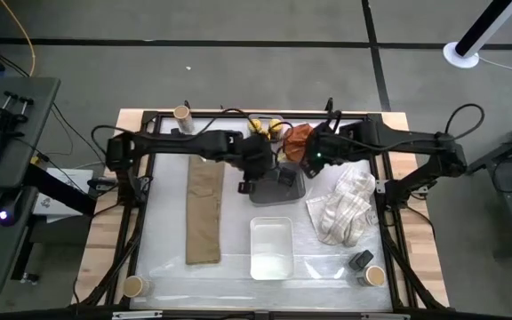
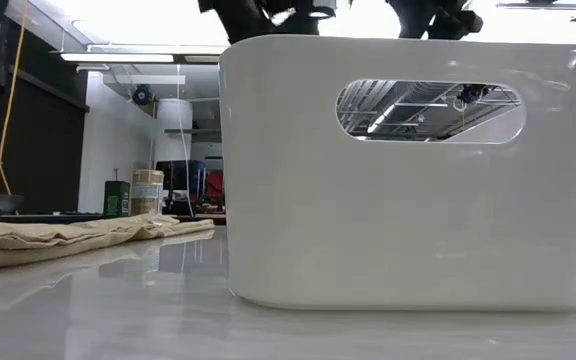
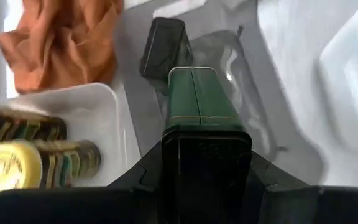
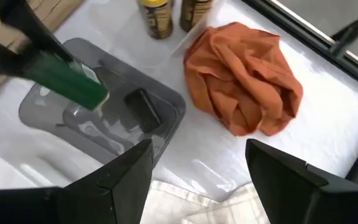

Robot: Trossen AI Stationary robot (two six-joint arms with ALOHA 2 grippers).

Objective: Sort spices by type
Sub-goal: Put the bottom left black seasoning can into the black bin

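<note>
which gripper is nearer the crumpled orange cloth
Right. The right gripper hovers open just beside the crumpled orange cloth; the left gripper is farther off over the grey tray, holding a green tin.

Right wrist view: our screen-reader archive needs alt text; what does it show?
The left gripper holds a green tin over a grey tray containing a dark tin. An orange cloth lies beside it; the open right gripper waits nearby.

The left claw [image 4: 73,81] holds a tin [image 3: 193,99] over the tray [image 4: 48,106], where another tin [image 4: 143,107] lies; a crumpled cloth [image 4: 244,87] sits beside it.
</note>
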